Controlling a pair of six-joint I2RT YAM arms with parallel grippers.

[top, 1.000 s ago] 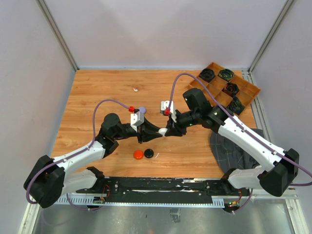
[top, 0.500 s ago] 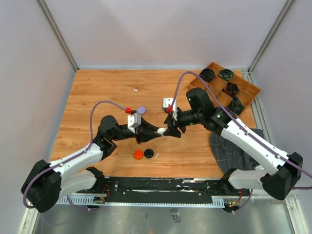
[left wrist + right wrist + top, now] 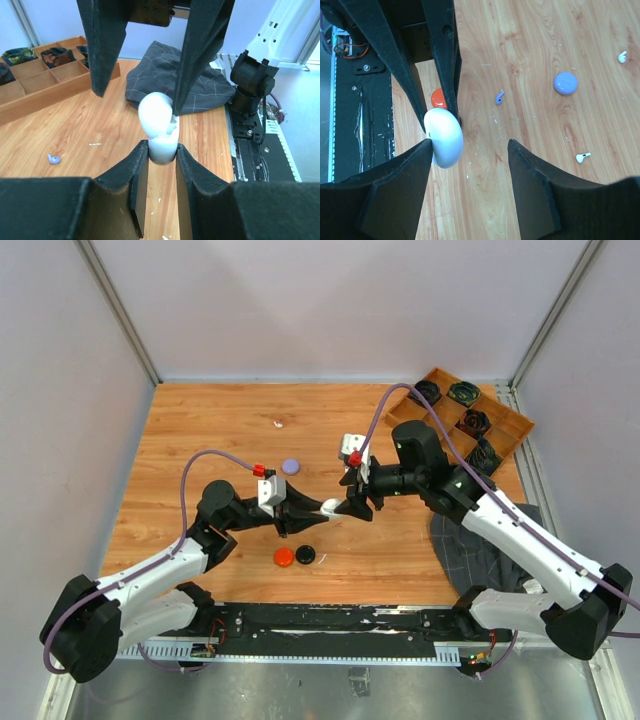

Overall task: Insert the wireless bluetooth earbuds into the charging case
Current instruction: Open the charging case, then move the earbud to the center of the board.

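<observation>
Left pincer (image 3: 162, 151): I have it squeezed on the white charging case (image 3: 156, 114), lid up.
Right pincer (image 3: 470, 147): wide apart, right by the case.
Earbuds: 1 purple earbud (image 3: 499, 96) and 2 white earbuds (image 3: 582, 157) lie loose on the surface (image 3: 520, 40).
Feel: I think tiny, light, hard, slippery; pinch the stem.

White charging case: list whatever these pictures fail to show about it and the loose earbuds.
Left wrist view: fingers of the left gripper cover the base of the white charging case, and its raised lid blocks the sockets; whether an earbud is seated is unclear.
Right wrist view: only the case's rounded shell faces the camera.
Top view: the right gripper and the left one crowd the case; one white earbud is a speck, shape unreadable.
</observation>
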